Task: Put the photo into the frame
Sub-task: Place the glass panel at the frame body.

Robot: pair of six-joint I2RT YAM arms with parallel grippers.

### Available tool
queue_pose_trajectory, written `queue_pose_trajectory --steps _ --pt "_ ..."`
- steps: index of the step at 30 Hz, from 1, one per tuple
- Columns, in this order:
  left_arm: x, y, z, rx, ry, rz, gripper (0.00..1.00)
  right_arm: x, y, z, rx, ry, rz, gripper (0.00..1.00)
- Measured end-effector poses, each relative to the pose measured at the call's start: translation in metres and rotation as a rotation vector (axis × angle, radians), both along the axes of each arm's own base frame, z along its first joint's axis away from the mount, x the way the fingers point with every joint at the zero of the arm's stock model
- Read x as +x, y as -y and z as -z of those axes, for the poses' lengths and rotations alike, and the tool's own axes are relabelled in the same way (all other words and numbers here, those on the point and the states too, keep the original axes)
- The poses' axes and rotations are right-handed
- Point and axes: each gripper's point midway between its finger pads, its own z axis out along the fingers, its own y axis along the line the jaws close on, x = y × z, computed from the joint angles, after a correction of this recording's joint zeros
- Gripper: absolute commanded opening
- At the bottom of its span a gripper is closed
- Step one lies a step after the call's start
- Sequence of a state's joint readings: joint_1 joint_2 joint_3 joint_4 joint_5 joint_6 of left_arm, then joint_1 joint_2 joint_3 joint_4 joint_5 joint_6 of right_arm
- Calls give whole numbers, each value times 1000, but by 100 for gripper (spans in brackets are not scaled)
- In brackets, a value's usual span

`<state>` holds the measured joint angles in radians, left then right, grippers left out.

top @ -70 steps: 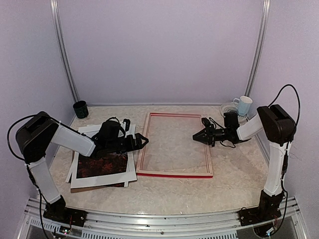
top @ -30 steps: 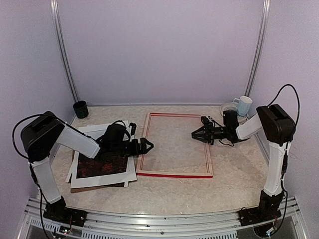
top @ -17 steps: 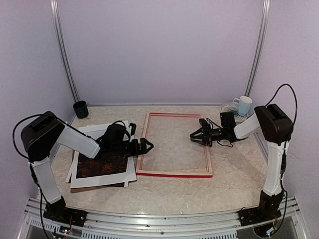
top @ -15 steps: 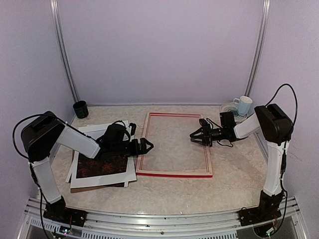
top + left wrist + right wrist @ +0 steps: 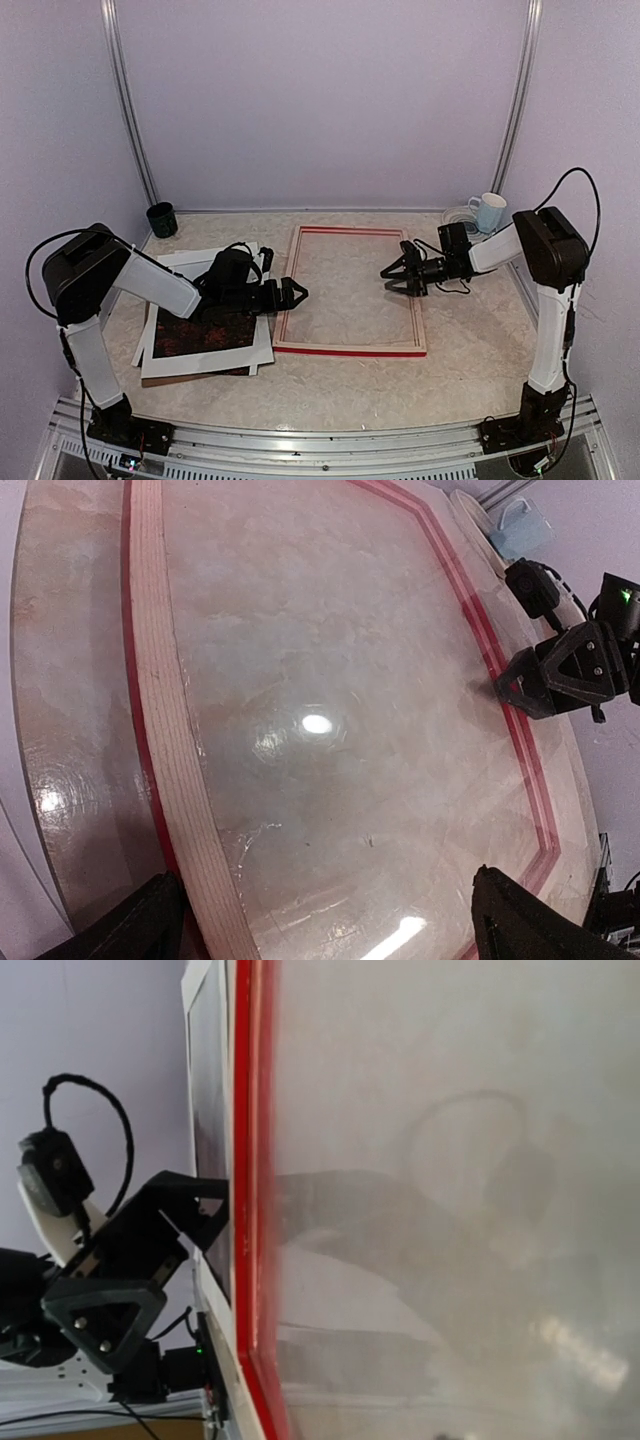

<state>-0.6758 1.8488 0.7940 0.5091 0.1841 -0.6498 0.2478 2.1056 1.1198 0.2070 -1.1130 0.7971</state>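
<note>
The frame [image 5: 349, 349], red-edged with a clear pane, lies flat at the table's middle. Its pale wood left rail [image 5: 170, 740] runs down the left part of the left wrist view. My left gripper [image 5: 291, 294] is open at that rail. One fingertip [image 5: 145, 925] is outside the rail, the other [image 5: 525, 920] is over the pane, and nothing is held. My right gripper [image 5: 393, 273] hovers over the pane near the right rail, jaws apart and empty. It also shows in the left wrist view as the right gripper [image 5: 560, 675]. The photo [image 5: 205, 330], dark reddish, lies on the paper stack to the left.
White sheets [image 5: 180, 262] and a brown board [image 5: 195, 377] are stacked under and around the photo. A dark cup [image 5: 161, 219] stands at the back left. A white mug [image 5: 489, 211] on a plate [image 5: 456, 219] stands at the back right, behind my right arm.
My right gripper has opened and crept a little left over the pane. My left gripper slid right to the frame's left rail earlier and has since held still.
</note>
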Motion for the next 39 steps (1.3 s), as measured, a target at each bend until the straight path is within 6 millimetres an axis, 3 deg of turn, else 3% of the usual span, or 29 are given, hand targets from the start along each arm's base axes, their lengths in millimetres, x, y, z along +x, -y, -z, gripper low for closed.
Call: queue_pose_trajectory --steps 13,21,30,39 --pt "0 0 3 3 -4 1 99 5 4 2 -83 11 17 67" --pt "0 0 3 3 -5 0 99 7 3 5 -158 17 18 71" --pt "-1 0 3 3 -5 1 99 8 3 6 -211 26 20 67" --pt "0 0 3 3 -5 0 99 8 -1 -7 -162 52 9 54"
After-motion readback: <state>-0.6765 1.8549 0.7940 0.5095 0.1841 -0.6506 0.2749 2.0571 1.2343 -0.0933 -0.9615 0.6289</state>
